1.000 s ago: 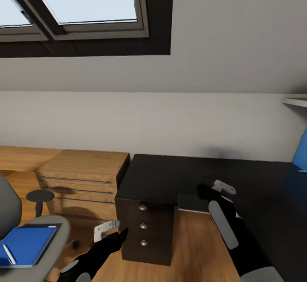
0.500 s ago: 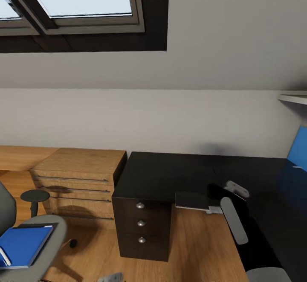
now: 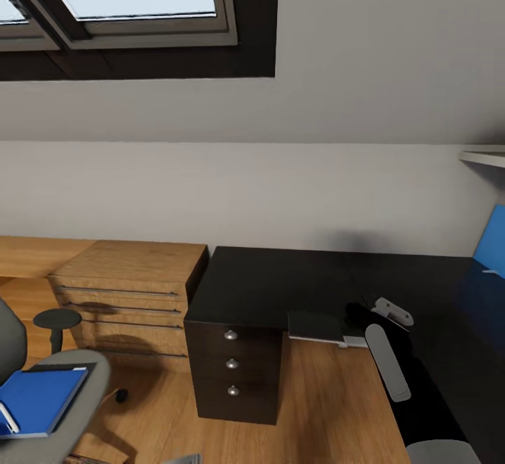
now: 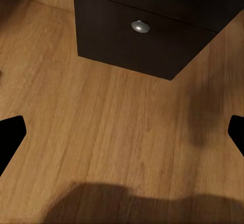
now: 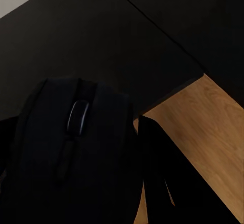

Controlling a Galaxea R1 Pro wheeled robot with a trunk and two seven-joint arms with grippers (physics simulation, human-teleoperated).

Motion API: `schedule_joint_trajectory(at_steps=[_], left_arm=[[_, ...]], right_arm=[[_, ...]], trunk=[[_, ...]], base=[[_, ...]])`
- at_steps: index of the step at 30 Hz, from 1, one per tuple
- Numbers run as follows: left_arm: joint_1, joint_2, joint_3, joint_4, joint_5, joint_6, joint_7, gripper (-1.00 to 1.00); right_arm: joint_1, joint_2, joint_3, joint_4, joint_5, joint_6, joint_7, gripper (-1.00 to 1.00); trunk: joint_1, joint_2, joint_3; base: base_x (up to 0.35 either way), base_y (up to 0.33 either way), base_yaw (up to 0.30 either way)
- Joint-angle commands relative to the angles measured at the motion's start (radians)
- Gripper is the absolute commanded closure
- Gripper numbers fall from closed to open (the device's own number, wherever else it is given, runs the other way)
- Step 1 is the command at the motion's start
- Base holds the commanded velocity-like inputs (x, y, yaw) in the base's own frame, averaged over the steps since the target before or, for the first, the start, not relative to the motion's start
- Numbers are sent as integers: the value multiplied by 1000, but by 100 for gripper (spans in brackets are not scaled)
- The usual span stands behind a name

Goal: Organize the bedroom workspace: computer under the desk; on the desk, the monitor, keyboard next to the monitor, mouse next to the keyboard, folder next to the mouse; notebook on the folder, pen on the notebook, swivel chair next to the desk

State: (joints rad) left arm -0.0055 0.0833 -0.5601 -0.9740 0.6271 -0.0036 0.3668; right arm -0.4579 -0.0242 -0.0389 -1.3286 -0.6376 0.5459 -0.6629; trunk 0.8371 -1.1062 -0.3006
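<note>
The right gripper (image 5: 76, 148) is closed about the small black rounded mouse (image 5: 71, 132), whose grey scroll wheel shows between its dark fingers in the wrist view; in the head view the same gripper (image 3: 361, 313) hangs over the near edge of the large glossy black desk top (image 3: 294, 281), beside a thin grey flat panel (image 3: 315, 326) of uncertain identity. The left gripper (image 4: 122, 127) stands wide apart and empty — its two black fingertips frame bare wooden floor (image 4: 101, 122) and the lowest front of the black three-drawer unit (image 3: 235, 366).

The step in hand is judged to be setting the mouse down on the desk. A good placement would call for lowering until the smooth shell meets the hard top before the fingers part, since a rounded, slick body may skate on gloss. The keyboard's place cannot be told here, so the final spot remains open.

Further out: round metal knobs on the drawers, a light wooden drawer chest (image 3: 130, 288) with matt grain, and the grey padded swivel chair (image 3: 66, 408) carrying a flat blue folder (image 3: 38, 401) with the thin white pen (image 3: 7, 420) at its edge — well apart from the desk.
</note>
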Motion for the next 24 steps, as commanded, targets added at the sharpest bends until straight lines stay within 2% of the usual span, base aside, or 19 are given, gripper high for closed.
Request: schedule_joint_trajectory(at_steps=[1,10,15,24], left_arm=[[-1,1,-4,-2,7,-1,7,-100],[-1,2,-3,24,7,-1,9,-100],[-1,2,-3,29,5,-2,9,-100],[-1,4,-2,29,3,-4,7,-100]], right_arm=[[-1,0,0,-1,-11,0,-9,100],[-1,0,-1,-2,-9,-3,-9,100],[-1,0,-7,3,-11,-6,-7,100],[-1,-3,-36,79,-10,-18,1,100]], trunk=[[0,-1,-1],[0,-1,-2],[0,-1,-2],[0,-1,-4]], base=[[0,0,0],[0,0,-25],[0,0,-228],[0,0,-261]])
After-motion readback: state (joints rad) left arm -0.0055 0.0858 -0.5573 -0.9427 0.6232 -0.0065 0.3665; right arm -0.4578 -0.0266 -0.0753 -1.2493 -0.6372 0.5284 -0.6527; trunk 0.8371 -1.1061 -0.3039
